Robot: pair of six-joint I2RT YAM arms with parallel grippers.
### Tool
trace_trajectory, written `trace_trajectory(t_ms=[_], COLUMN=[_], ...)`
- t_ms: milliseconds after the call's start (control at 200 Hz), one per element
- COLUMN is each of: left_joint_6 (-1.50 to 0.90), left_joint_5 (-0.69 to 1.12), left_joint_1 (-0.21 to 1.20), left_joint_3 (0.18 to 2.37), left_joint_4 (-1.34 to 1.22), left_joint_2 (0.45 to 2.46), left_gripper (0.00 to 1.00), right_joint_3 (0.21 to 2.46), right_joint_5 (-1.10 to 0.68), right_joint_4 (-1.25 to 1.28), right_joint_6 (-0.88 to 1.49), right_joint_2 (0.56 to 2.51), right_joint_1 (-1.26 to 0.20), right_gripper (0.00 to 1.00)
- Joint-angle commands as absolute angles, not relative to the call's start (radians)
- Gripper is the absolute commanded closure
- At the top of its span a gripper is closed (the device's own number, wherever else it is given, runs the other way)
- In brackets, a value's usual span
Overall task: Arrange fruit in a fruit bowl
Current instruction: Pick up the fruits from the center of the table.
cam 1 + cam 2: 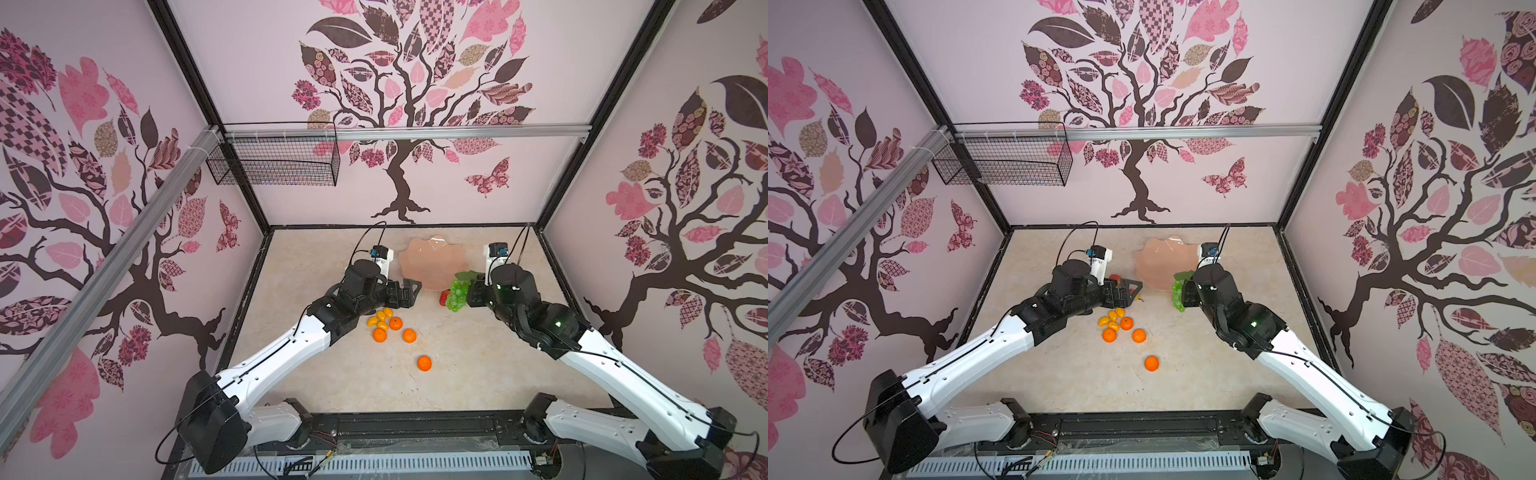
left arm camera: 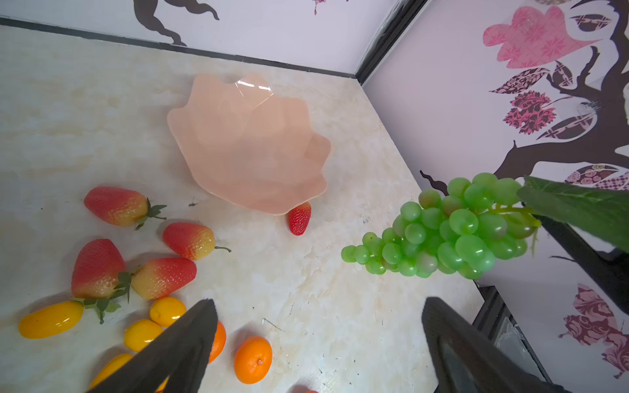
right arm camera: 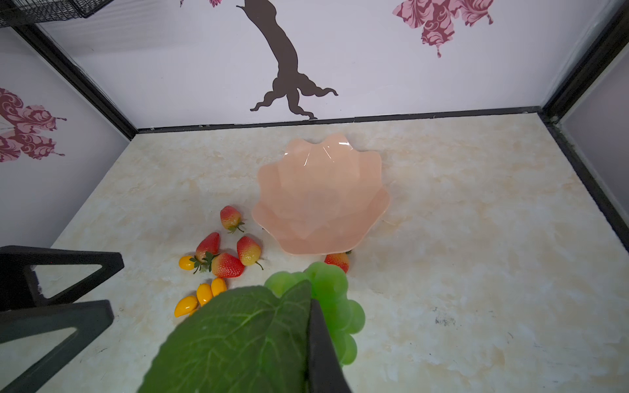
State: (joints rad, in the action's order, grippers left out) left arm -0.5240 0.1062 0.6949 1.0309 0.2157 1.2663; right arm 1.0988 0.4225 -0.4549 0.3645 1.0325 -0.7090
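The peach-pink scalloped fruit bowl (image 1: 432,262) (image 2: 248,143) (image 3: 320,197) sits at the back of the table with nothing in it. My right gripper (image 1: 468,291) (image 3: 309,316) is shut on the green grape bunch (image 1: 456,296) (image 2: 452,231), which hangs above the table just in front of the bowl. The leaf (image 3: 238,340) hides one finger. My left gripper (image 1: 412,291) (image 2: 318,326) is open and holds nothing, above the tangerines (image 1: 409,336) and yellow tomatoes (image 1: 380,318). Several strawberries (image 2: 115,206) lie left of the bowl. One strawberry (image 2: 299,217) touches its front rim.
A lone tangerine (image 1: 424,363) lies nearer the front. A black wire basket (image 1: 274,162) hangs from the rail at the back left. Walls close in the table on three sides. The two grippers are close together in front of the bowl.
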Motion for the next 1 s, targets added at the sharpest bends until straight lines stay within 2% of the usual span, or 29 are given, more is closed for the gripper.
trace_trajectory(t_ms=[0,200,455,790,995], left_joint_6=[-0.524,-0.561,-0.565,-0.583,-0.592], left_joint_5=[0.106,0.121,0.134,0.089,0.087], left_joint_1=[0.670,0.607,0.538,0.519,0.519], left_joint_3=[1.101,1.116,1.151,1.166,1.164], left_joint_4=[0.216,0.183,0.194,0.168,0.142], left_joint_2=[1.285,1.291,1.316,1.383,1.425], left_gripper=[0.02,0.02,0.02,0.02,0.02], right_joint_3=[1.189,1.283,1.398,1.499,1.538], right_joint_5=[0.417,0.355,0.373,0.343,0.262], right_joint_4=[-0.417,-0.357,-0.305,-0.272,-0.260], right_joint_6=[0.313,0.313,0.255,0.262,0.270], right_joint_2=[1.086,1.190,1.336,1.512,1.608], right_joint_1=[-0.693,-0.629,-0.598,-0.537,-0.494], right_gripper=[1.00,1.00,1.00,1.00,1.00])
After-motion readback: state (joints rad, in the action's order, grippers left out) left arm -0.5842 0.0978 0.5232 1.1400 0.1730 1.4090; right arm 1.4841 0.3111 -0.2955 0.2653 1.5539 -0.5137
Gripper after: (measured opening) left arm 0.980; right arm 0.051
